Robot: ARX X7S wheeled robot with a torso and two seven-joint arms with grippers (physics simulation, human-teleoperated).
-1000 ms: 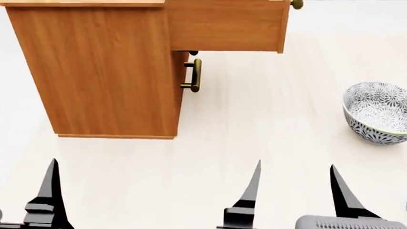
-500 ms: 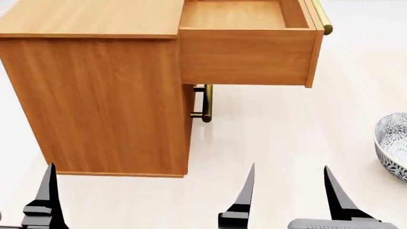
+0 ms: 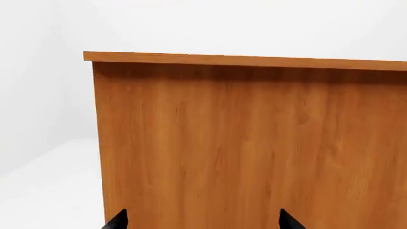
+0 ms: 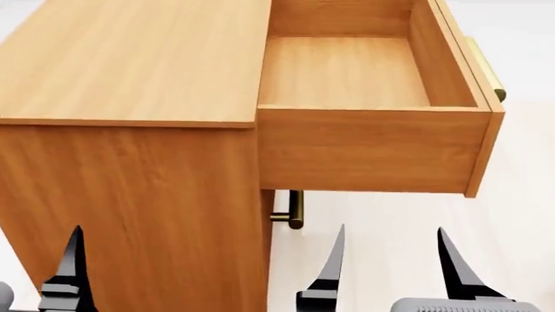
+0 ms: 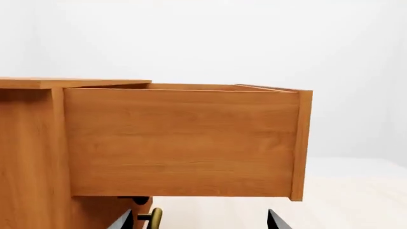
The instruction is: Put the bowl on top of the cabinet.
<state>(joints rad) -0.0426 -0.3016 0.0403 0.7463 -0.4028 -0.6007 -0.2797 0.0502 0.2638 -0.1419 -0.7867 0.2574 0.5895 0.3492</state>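
Head view: the left end effector (image 4: 199,273) stands with its fingers spread wide and nothing between them, low in front of the cabinet (image 4: 130,71) side panel. Right of the cabinet's flat top, the drawer (image 4: 347,84) is pulled fully out, a brass handle (image 4: 293,209) beneath it. Right of that, the right end effector (image 4: 392,270) also gapes, holding nothing. The bowl is out of sight.

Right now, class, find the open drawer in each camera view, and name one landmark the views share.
Head view: the open drawer fills the upper right, pulled out, nothing in it.
Right wrist view: its side panel spans the centre.
Left wrist view: not in it; only the cabinet's side.
Shared landmark: the cabinet top's edge.
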